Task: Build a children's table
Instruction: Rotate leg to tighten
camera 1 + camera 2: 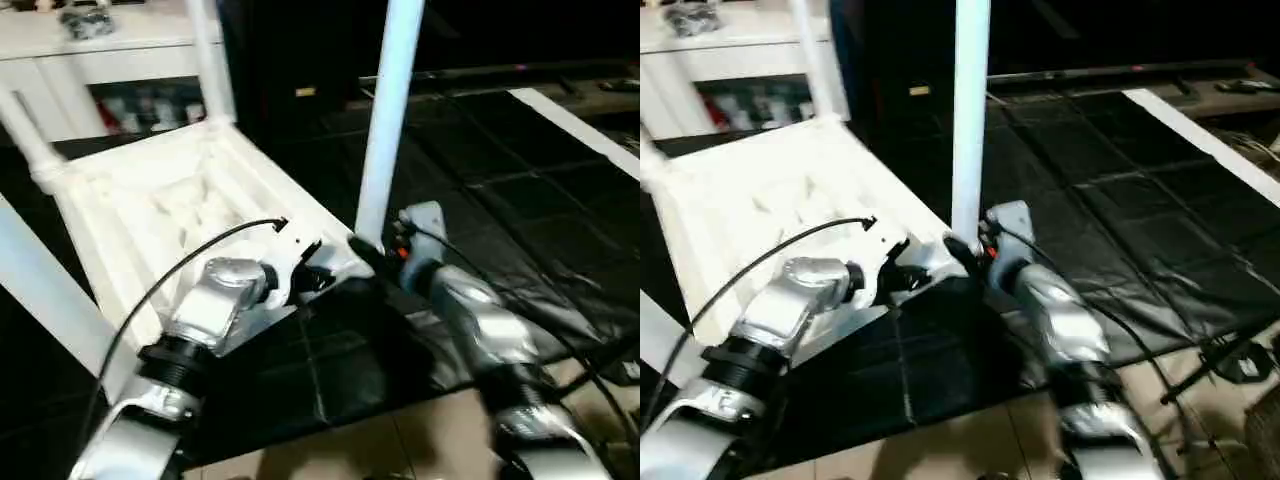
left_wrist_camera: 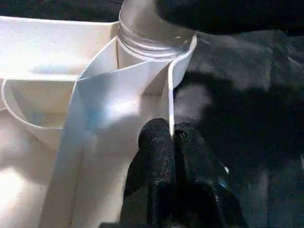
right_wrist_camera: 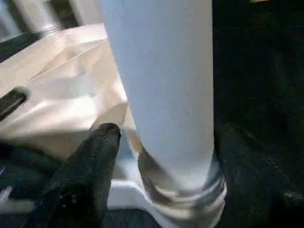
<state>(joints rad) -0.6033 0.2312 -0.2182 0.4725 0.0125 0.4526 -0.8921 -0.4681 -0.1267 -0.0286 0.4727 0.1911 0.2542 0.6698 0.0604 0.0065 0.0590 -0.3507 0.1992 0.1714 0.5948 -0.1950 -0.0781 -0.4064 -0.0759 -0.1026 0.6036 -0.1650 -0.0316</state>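
Note:
The children's table lies upside down on the black mat, the ribbed underside of its white top (image 1: 170, 200) facing up. One white leg (image 1: 385, 130) stands upright in the near right corner socket (image 2: 152, 33). Other legs (image 1: 205, 60) rise from the far corners, and one (image 1: 50, 290) slants at the near left. My left gripper (image 1: 320, 275) is shut on the top's thin rim (image 2: 169, 95) just beside that socket. My right gripper (image 1: 375, 250) is open around the base of the upright leg (image 3: 161, 85). Its fingers (image 3: 95, 161) stand on either side, slightly off the tube.
A white cabinet (image 1: 100, 50) stands at the back left, close behind the table top. The black mat (image 1: 500, 200) stretches to the right, with a white strip (image 1: 580, 125) along its far right side. Pale floor (image 1: 400, 440) and cables (image 1: 1230, 360) lie in front.

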